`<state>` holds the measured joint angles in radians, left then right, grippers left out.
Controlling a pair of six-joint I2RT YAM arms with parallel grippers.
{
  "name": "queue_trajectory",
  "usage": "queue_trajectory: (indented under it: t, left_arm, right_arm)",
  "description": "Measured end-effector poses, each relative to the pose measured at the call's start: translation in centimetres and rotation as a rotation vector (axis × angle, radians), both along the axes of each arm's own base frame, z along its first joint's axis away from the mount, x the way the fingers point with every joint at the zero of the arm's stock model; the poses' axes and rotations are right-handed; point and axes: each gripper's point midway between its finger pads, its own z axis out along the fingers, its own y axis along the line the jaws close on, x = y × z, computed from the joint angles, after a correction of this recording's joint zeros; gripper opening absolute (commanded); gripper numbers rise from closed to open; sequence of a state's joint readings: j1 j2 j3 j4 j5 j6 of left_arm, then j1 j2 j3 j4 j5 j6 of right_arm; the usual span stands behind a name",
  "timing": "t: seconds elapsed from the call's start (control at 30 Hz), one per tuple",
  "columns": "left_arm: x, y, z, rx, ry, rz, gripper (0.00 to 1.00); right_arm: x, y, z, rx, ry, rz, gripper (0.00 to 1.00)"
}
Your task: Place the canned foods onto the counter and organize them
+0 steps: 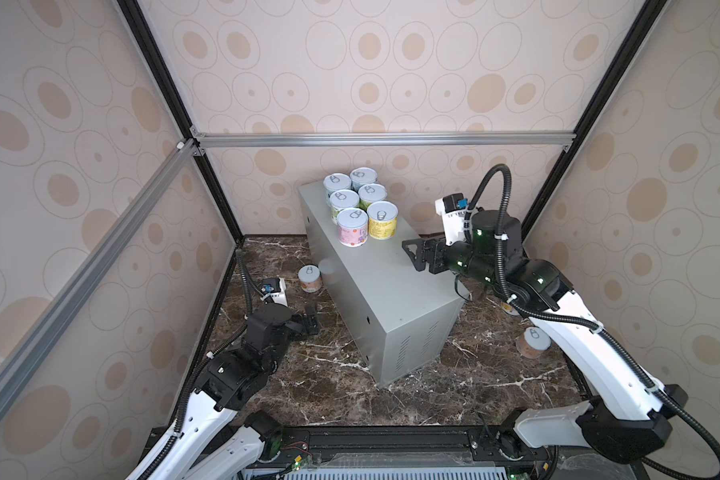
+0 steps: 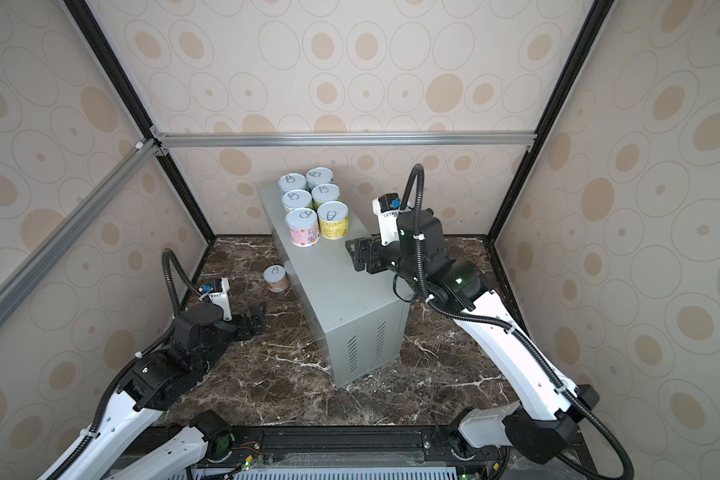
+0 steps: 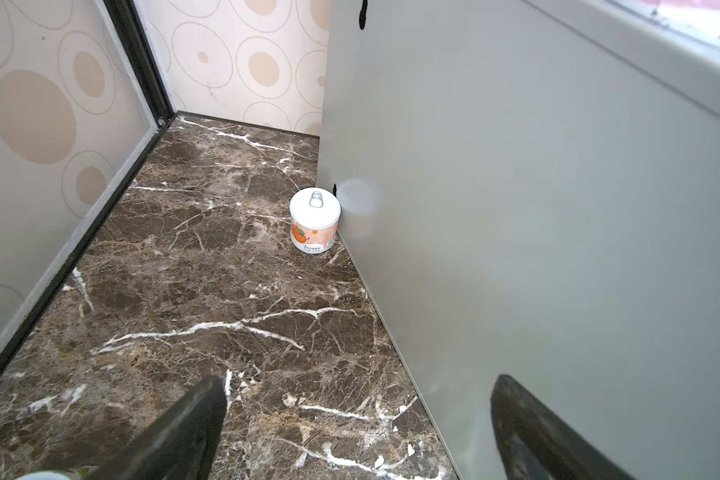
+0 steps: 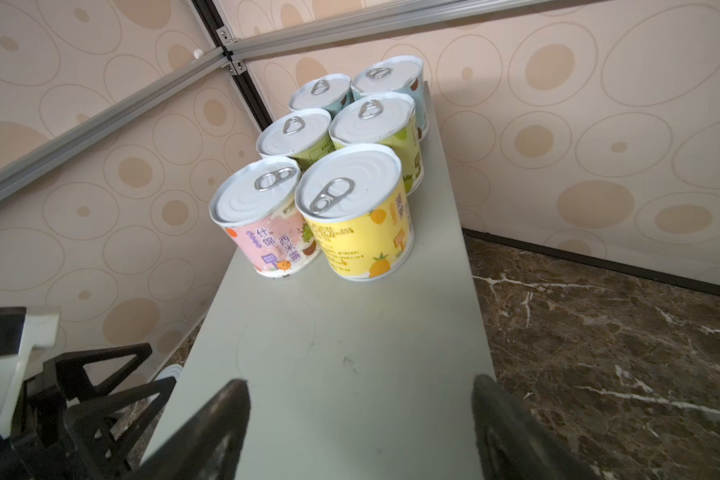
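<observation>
Right wrist view, entry by entry.

1. Right pincer [image 4: 360, 424]: jaws well apart, nothing between them, touching nothing. It hangs just above the bare near half of the counter [image 4: 341, 353], pointing at the block of tins. Judged: free for the next fetch.

2. Left pincer [image 3: 356, 436]: jaws spread wide, empty. It sits well above the marble [image 3: 184, 270], beside the counter's long wall, aimed at the orange can [image 3: 314, 220].

3. Six cans [image 1: 344, 200]: upright, lids up, on the counter's far end in two rows of three, with sides touching or very nearly so. The yellow can [image 4: 362, 220] and pink can [image 4: 262, 224] front the block. Judged: they are packed tight at the far end so that the near half stays open for the remainder.

4. Orange can: upright on the marble, touching or just beside the counter's wall; not yet placed. Judged: the wall leaves little room for a jaw on that side, so a grip along the wall would suit better.

5. Stray can [image 1: 533, 341]: upright on the marble to the right of the counter, partly behind the right arm [image 1: 578, 332]; not yet placed.
</observation>
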<state>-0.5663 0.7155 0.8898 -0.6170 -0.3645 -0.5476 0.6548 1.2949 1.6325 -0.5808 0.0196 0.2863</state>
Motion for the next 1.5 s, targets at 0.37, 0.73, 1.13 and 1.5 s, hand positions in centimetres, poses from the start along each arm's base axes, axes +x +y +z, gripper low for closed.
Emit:
queue_trajectory:
  t: [0.37,0.73,1.13,1.5]
  left_arm:
    - [-0.9,2.2,-1.6,0.041,0.177,0.142,0.99]
    - [-1.7,7.8,-6.0,0.063,0.440,0.458,0.99]
    - [-5.3,14.6,-12.1,0.004,0.630,0.814,0.99]
    - [-9.1,18.8,-17.5,-0.067,0.800,1.079,0.99]
  right_arm:
    - [-3.0,-10.7,-5.8,-0.009,0.079,-0.301,0.91]
    - [-4.1,-14.9,-19.3,0.081,0.352,-0.461,0.93]
    - [-4.8,-14.3,-26.2,0.051,0.486,-0.441,0.97]
    - [-5.1,-14.5,-27.8,0.012,0.497,-0.430,0.97]
